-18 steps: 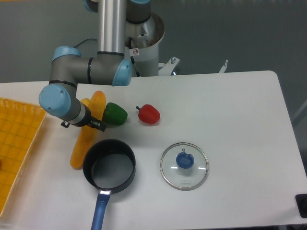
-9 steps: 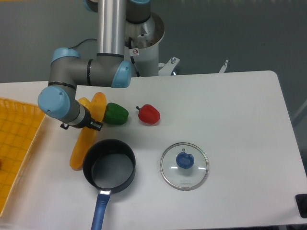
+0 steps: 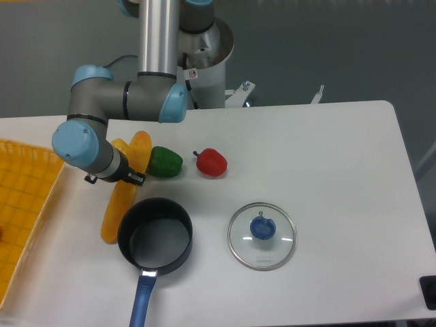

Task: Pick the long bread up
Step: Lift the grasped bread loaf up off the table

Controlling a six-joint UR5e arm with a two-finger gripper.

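Wrist shifted slightly left and up over last second; long bread barely displaced at lower end. Tool set over bread's middle, gripper partly closed. Lift judged not yet achieved; bread lies on white surface, lower end beside black pan, upper end near green pepper. Elsewhere: red pepper, glass lid, yellow tray; grey wall behind.
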